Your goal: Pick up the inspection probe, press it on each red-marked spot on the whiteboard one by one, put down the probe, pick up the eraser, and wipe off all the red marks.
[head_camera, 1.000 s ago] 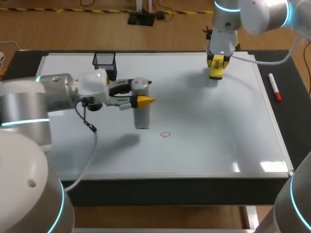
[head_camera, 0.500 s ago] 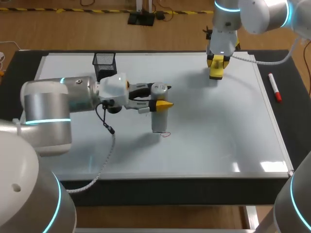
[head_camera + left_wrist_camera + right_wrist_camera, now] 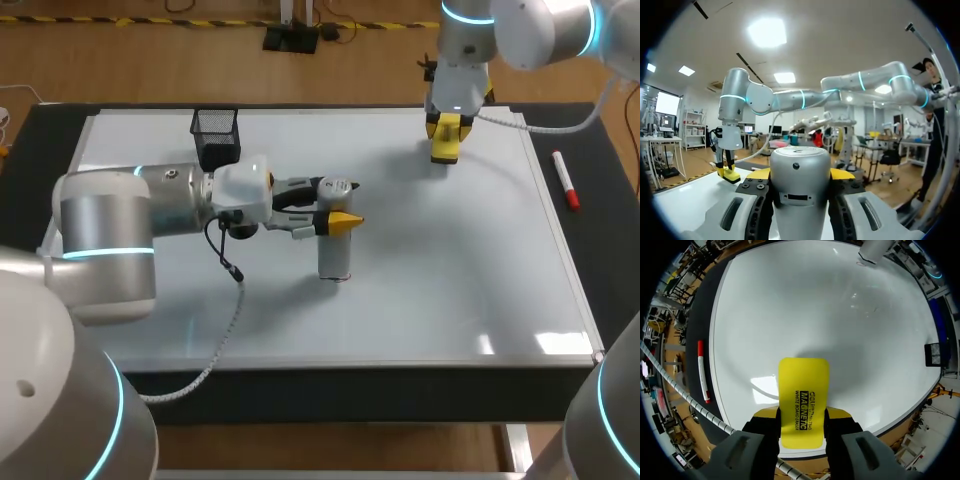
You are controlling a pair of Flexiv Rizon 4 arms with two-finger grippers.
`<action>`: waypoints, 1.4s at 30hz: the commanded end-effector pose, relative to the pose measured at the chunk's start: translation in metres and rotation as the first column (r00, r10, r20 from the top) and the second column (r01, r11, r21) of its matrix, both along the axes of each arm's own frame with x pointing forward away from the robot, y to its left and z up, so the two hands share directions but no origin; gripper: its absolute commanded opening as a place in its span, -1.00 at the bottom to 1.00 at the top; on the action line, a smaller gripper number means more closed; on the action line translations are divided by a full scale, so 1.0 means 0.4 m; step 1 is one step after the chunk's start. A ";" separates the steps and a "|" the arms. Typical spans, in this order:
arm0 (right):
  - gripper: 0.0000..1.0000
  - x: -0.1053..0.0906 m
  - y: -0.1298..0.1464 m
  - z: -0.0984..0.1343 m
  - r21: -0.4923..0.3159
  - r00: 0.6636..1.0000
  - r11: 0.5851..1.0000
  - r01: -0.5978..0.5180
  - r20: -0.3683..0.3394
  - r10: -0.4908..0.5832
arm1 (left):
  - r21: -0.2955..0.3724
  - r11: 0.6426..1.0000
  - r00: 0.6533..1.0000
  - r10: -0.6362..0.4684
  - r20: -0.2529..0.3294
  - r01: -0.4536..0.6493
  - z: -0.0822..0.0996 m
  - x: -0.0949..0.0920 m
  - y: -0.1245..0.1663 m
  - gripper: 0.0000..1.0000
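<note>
Red marker (image 3: 566,181) beside whiteboard (image 3: 450,290); mesh cup (image 3: 215,133) atop.

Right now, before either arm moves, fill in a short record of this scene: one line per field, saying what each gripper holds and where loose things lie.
left gripper: shut on the probe, near its top
probe: upright, base on the whiteboard
right gripper: shut on the eraser, over the whiteboard's far right part
red marks: none visible clear of the probe
marker: lying right of the whiteboard
mesh cup: whiteboard's far left
</note>
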State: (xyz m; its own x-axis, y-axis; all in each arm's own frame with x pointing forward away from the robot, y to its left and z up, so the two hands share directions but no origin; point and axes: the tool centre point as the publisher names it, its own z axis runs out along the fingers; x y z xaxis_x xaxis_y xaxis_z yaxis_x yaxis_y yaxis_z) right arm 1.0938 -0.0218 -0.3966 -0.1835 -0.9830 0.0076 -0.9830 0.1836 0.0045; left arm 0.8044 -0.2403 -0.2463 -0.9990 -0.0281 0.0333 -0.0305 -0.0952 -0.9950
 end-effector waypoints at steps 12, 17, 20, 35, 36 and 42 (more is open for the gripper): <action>-1.00 0.002 -0.001 0.003 -0.003 1.000 1.000 -0.002 -0.001 0.002 | -0.026 0.999 1.000 -0.017 0.018 0.018 -0.024 0.007 -0.014 -1.00; -1.00 0.002 -0.001 0.003 -0.003 1.000 1.000 -0.002 -0.001 0.002 | -0.029 0.999 1.000 -0.019 0.021 0.020 -0.032 0.007 -0.017 -1.00; -1.00 0.002 -0.001 0.003 -0.003 1.000 1.000 -0.002 -0.001 0.002 | -0.030 0.999 1.000 -0.021 0.021 0.022 -0.035 0.008 -0.018 -1.00; -1.00 0.002 -0.001 0.003 -0.003 1.000 1.000 -0.002 -0.001 0.002 | -0.021 0.999 1.000 -0.026 0.015 0.026 -0.058 0.012 -0.023 -1.00; -1.00 0.002 -0.001 0.003 -0.003 1.000 1.000 -0.002 -0.001 0.002 | -0.021 0.999 1.000 -0.025 0.014 0.025 -0.059 0.012 -0.022 -1.00; -1.00 0.002 -0.001 0.003 -0.003 1.000 1.000 -0.002 -0.001 0.002 | -0.021 0.999 0.999 -0.030 0.011 0.030 -0.062 0.010 -0.024 -1.00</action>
State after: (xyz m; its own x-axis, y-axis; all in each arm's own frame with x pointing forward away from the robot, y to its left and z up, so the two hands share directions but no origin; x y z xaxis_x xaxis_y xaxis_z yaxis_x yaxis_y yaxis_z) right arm 1.0938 -0.0218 -0.3966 -0.1835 -0.9830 0.0076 -0.9830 0.1836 0.0045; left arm 0.8075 -0.2492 -0.2676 -0.9998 -0.0008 0.0218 -0.0216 -0.1134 -0.9933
